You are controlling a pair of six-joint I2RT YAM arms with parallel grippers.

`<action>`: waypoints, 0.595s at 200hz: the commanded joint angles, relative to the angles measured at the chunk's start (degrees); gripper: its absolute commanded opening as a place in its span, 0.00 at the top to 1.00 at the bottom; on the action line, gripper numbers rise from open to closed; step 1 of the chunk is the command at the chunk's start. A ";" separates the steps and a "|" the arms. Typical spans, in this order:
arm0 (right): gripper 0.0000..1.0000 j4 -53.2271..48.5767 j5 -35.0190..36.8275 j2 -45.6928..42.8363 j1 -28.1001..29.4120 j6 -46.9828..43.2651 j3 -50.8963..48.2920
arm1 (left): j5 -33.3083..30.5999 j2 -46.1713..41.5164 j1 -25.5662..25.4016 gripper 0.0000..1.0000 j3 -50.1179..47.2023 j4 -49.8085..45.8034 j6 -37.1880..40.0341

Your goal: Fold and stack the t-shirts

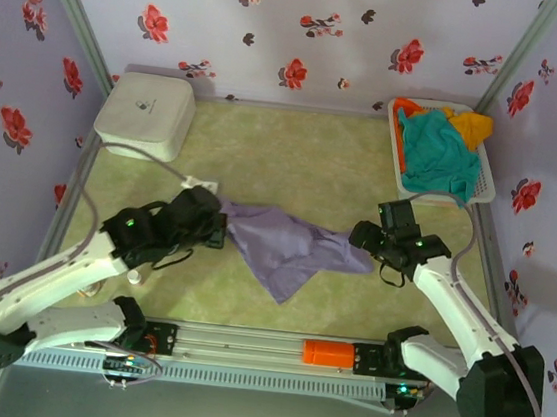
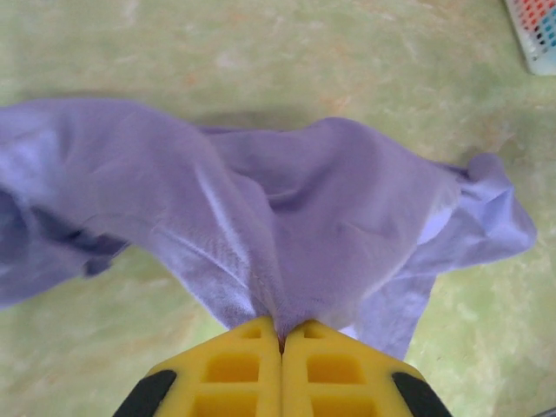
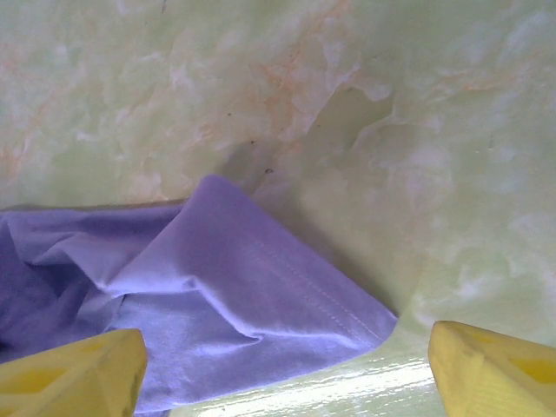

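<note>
A lavender t-shirt (image 1: pixel 289 250) lies crumpled in the middle of the green table. My left gripper (image 1: pixel 218 230) is at its left end, yellow fingers (image 2: pixel 234 365) pressed together with a fold of the lavender t-shirt (image 2: pixel 304 226) pinched between them. My right gripper (image 1: pixel 363 240) is at the shirt's right end, open, its wide-apart yellow fingertips (image 3: pixel 78 373) straddling a stitched hem corner of the lavender t-shirt (image 3: pixel 252 304) on the table. Teal (image 1: pixel 438 151) and orange-yellow (image 1: pixel 472 126) t-shirts are heaped in a white basket (image 1: pixel 484 192) at the back right.
A white rounded plastic box (image 1: pixel 145 114) stands at the back left corner. Floral walls close in the table on three sides. A rail with an orange block (image 1: pixel 327 353) runs along the near edge between the arm bases.
</note>
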 commanded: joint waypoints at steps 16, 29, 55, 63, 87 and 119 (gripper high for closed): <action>0.15 4.39 -6.60 4.00 -0.44 -1.48 -0.84 | -3.89 -14.30 1.48 1.00 -5.98 -11.97 -7.25; 0.15 6.36 -9.69 6.21 -0.43 -2.02 -0.84 | -4.79 -18.68 1.85 1.00 -7.74 -13.28 -9.28; 0.16 8.42 -12.81 11.66 -0.37 -1.90 -0.02 | -5.55 -23.84 2.51 1.00 -9.14 -16.75 -12.62; 0.16 8.78 -12.45 13.03 -0.37 -1.92 0.16 | -5.72 -24.22 2.61 1.00 -8.98 -17.76 -13.00; 0.19 10.43 -11.59 16.41 -0.28 -2.14 0.16 | -6.65 -23.97 2.89 1.00 -7.93 -20.38 -13.97; 0.52 13.80 -10.89 19.95 -0.20 -1.59 -0.35 | -8.50 -23.22 3.05 1.00 -7.40 -22.68 -15.25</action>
